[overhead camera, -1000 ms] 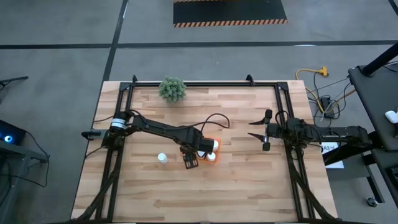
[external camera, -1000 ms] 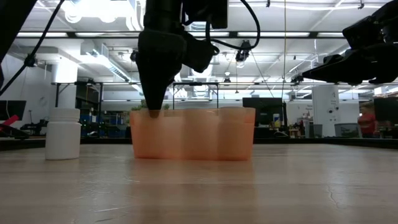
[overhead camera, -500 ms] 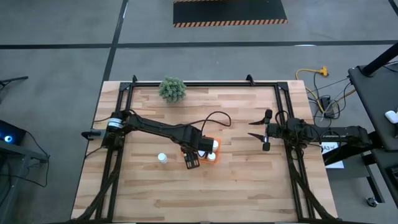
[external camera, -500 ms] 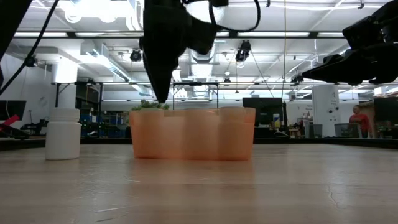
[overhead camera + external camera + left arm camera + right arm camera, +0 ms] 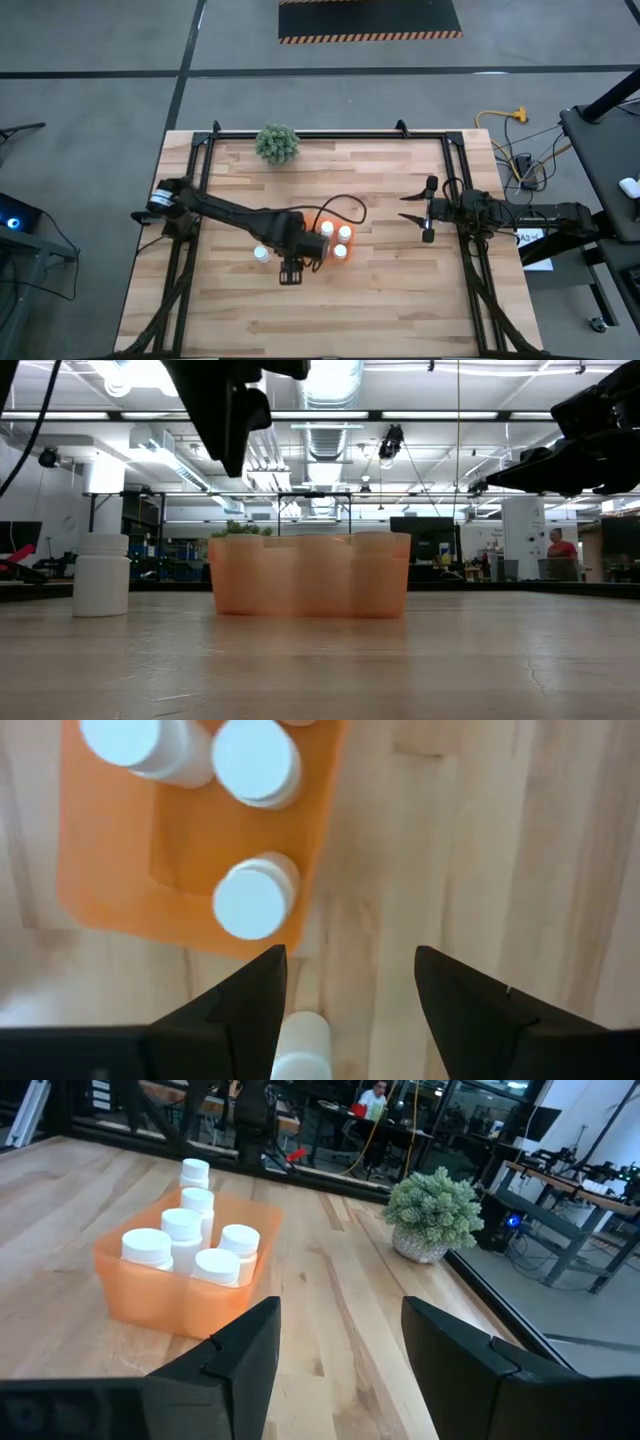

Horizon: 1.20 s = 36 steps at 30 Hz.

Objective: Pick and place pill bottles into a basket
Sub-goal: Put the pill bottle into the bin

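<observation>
The orange basket (image 5: pixel 322 240) stands mid-table and holds several white-capped pill bottles (image 5: pixel 182 1223), upright on its floor. One more pill bottle (image 5: pixel 260 254) stands upright on the wood left of the basket; it also shows in the low view (image 5: pixel 100 574). My left gripper (image 5: pixel 290 271) is open and empty. It hangs above the table just near-left of the basket, between the basket and the loose bottle. In the left wrist view (image 5: pixel 345 990) its fingers frame bare wood beside the basket's corner (image 5: pixel 290 935). My right gripper (image 5: pixel 424 215) is open and empty, raised at the right.
A small green potted plant (image 5: pixel 277 143) stands at the far edge, left of centre. A dark metal frame (image 5: pixel 320 134) runs along the table's far, left and right sides. Bare wood lies near the front edge (image 5: pixel 330 320). A person in red (image 5: pixel 561 548) is far off in the room.
My left gripper has risen from the basket's left end and gone toward the table's left and near edges, uncovering the bottles inside. The basket and the loose bottle have kept their places.
</observation>
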### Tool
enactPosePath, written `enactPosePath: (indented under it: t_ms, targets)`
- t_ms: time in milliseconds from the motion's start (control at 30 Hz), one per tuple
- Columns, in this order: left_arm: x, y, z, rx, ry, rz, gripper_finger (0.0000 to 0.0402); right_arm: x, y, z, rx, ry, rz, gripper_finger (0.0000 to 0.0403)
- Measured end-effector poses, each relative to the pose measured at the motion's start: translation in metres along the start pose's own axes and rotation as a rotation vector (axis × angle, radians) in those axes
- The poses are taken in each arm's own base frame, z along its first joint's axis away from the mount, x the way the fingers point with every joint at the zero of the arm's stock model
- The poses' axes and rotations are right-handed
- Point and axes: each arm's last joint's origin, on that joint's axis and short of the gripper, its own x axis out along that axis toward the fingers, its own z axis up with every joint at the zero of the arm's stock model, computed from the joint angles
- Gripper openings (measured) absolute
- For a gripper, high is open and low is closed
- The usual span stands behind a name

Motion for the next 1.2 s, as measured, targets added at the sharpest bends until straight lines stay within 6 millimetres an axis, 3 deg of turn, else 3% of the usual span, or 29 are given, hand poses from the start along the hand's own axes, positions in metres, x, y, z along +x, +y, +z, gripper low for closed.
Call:
enactPosePath:
  t_ms: [167, 633, 1200]
  targets:
    - [0.002, -0.01, -0.007, 0.032, 0.009, -0.002, 0.0203, 0.0, 0.0, 0.0, 0.0, 0.0, 0.0, 0.0199]
    - [0.044, -0.01, -0.035, 0.026, 0.174, 0.053, 0.0203, 0.0, 0.0, 0.0, 0.0, -0.001, 0.0, 0.0199]
    - [0.047, -0.009, -0.04, 0.192, 0.193, 0.072, 0.0203, 0.0, 0.0, 0.0, 0.0, -0.001, 0.0, 0.0199]
